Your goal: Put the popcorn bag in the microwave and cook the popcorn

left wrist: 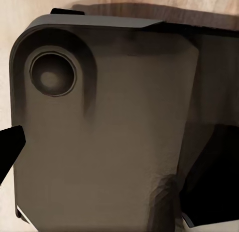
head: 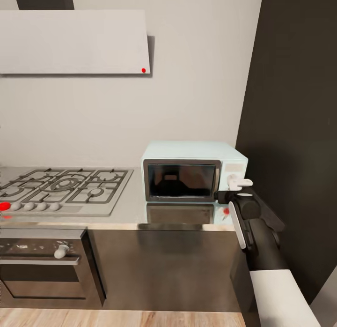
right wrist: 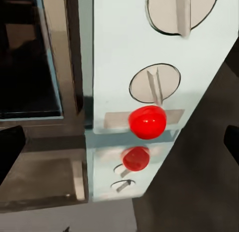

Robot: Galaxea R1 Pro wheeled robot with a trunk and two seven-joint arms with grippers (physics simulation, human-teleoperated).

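The pale mint-blue microwave (head: 194,170) stands on the grey countertop (head: 131,212) with its dark glass door shut. My right gripper (head: 241,182) is at the front of its side panel, level with the knobs. In the right wrist view the panel's lower knob (right wrist: 154,85) and a red button (right wrist: 147,121) are close ahead, and my right gripper (right wrist: 119,147) is open, its dark fingertips (right wrist: 10,152) spread to both edges with nothing between them. The popcorn bag is out of view; the dark glass hides the inside. My left gripper (left wrist: 119,157) hangs open beside my own grey body.
A grey gas hob (head: 61,186) with black grates lies left of the microwave, with a steel oven (head: 44,263) under it. A pale hood (head: 75,41) hangs above. A tall dark cabinet (head: 295,130) closes the right side. Wooden floor (head: 117,317) lies below.
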